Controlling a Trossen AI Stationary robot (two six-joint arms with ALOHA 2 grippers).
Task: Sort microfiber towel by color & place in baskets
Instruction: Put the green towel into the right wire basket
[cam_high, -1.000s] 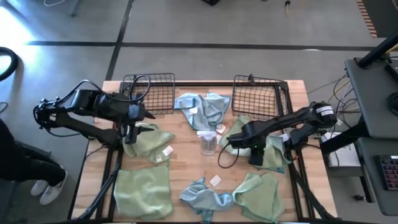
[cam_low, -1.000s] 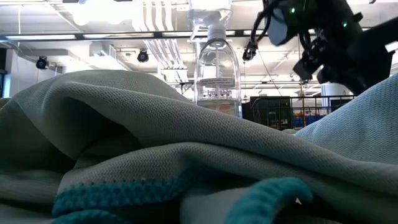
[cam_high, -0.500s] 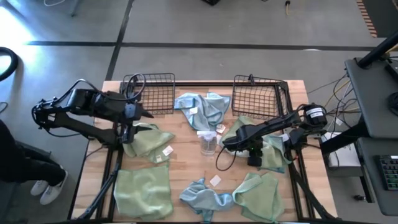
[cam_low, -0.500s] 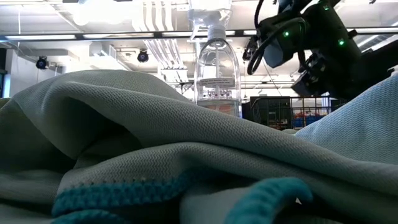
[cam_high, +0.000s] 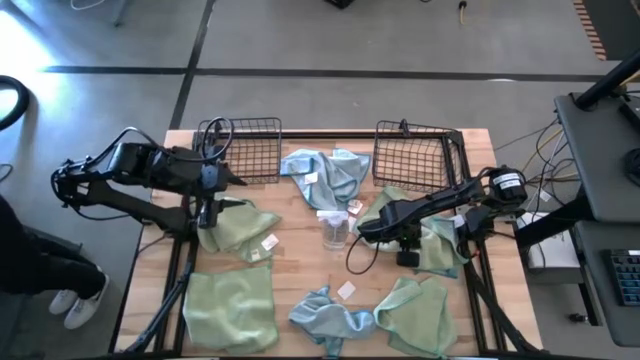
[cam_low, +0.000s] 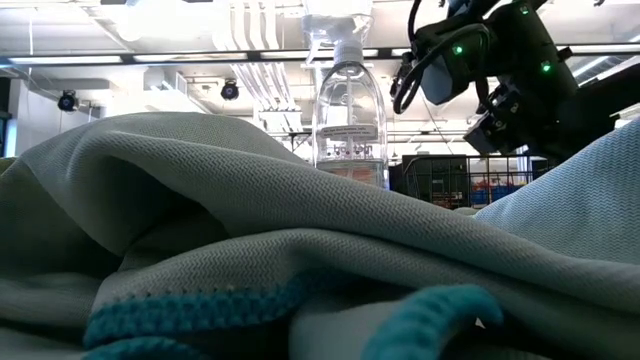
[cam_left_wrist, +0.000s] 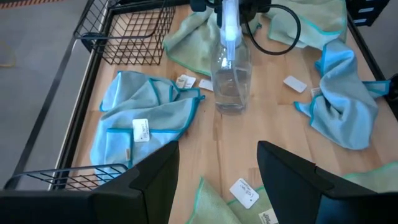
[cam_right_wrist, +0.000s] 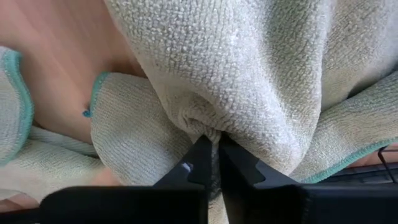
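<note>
Several microfiber towels lie crumpled on the wooden table: a blue towel (cam_high: 325, 172) between the two black wire baskets (cam_high: 240, 148) (cam_high: 415, 155), another blue towel (cam_high: 325, 315) near the front, and pale green towels (cam_high: 238, 228) (cam_high: 230, 305) (cam_high: 415, 315). My right gripper (cam_high: 372, 226) (cam_right_wrist: 213, 146) is shut on the pale green towel (cam_high: 432, 250) at the right. My left gripper (cam_high: 235, 184) (cam_left_wrist: 217, 162) hangs open above the table's left side, holding nothing. My right gripper pinches a bunched-up fold (cam_right_wrist: 208, 127) of the pale green towel between its two fingertips. The fingers come from above and point steeply down. The cloth puckers toward the fingers, and the rest of the towel lies on the table.
A clear spray bottle (cam_high: 335, 230) (cam_low: 350, 110) stands upright mid-table, just left of my right gripper. White tags (cam_high: 346, 291) (cam_high: 270, 242) lie on the wood. Both baskets stand along the far edge. Bare wood shows around the bottle.
My right gripper has sunk a little onto the pale green towel at the right and shifted slightly toward the table's left. The towels have stayed where they lay.
</note>
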